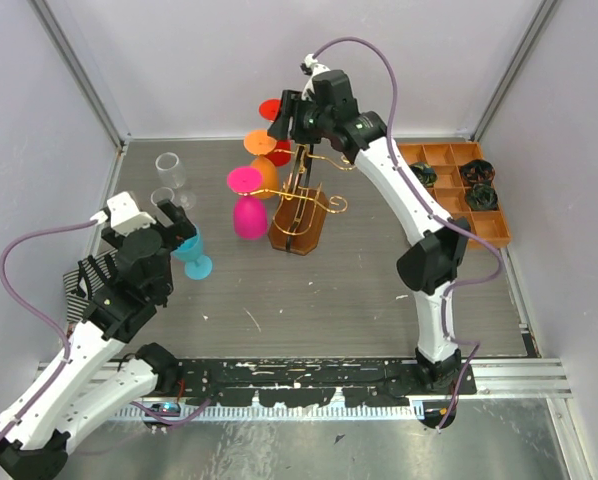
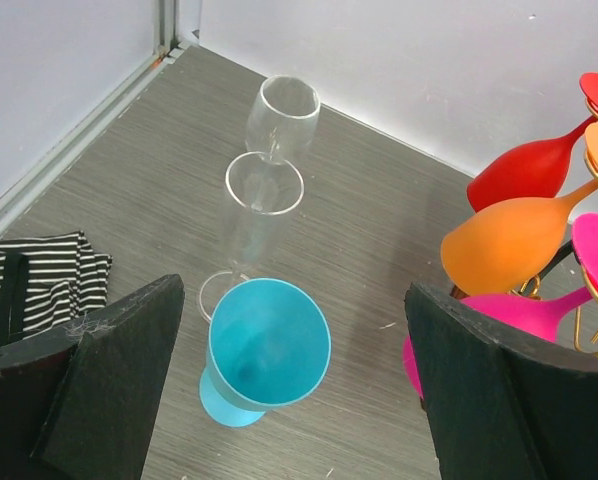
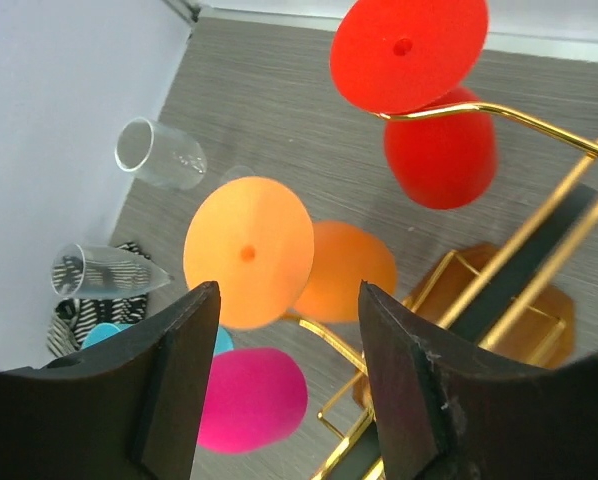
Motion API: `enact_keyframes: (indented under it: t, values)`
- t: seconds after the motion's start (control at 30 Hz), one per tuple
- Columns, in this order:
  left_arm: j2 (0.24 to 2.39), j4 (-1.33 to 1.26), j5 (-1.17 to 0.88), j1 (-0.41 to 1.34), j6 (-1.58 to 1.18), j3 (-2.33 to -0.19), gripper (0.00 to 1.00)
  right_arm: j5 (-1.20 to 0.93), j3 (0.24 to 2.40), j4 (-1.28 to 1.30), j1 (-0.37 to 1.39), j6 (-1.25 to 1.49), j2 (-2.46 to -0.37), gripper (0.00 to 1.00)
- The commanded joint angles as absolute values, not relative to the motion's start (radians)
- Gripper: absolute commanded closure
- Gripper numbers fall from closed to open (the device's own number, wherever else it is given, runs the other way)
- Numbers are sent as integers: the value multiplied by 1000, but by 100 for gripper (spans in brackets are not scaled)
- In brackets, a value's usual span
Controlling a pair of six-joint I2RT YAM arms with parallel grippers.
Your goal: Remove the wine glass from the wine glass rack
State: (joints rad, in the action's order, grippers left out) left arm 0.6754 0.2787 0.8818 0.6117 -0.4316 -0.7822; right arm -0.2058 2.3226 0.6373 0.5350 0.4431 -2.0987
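The right gripper (image 3: 287, 325) is held partly open and empty, low in its view. The orange wine glass (image 3: 249, 250) is hung by its foot on the wine glass rack (image 1: 301, 215), just beyond the fingers. The left gripper (image 2: 294, 330) is spread wide above a blue glass (image 2: 269, 345), with nothing gripped.

The wine glass rack (image 1: 299, 235) stands left of the compartment tray (image 1: 484, 226).

R jaws apart, orange glass (image 3: 247, 252) base just beyond; red glass (image 3: 409, 50), pink glass (image 3: 254, 400) on rack (image 3: 539, 240).
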Motion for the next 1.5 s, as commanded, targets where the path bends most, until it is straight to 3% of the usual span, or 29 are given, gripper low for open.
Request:
enact_keyframes:
  t: [0.0,0.17,0.43,0.87,1.1,1.3,1.4,1.47]
  values:
    - [651,283,883,614,-449,-801,2,-10,2312,632,611,317,-1903,36]
    - [653,306,868,615,-473,-806,2,143,2393,783,663,267,-1902,34]
    - [625,325,871,615,-471,-799,2,343,2304,887,707,259,-1890,33]
    - [621,315,852,615,-454,-787,2,327,2338,1018,695,227,-2004,32]
    - [619,298,820,615,-448,-784,2,276,2302,1003,621,138,-1972,60]
    - [646,296,772,615,-492,-788,2,144,2274,864,540,-129,-1956,80]
    - [669,310,761,615,-493,-802,2,74,2262,787,485,-213,-1954,81]
    - [678,317,760,615,-481,-813,2,63,2266,736,456,-247,-1963,74]
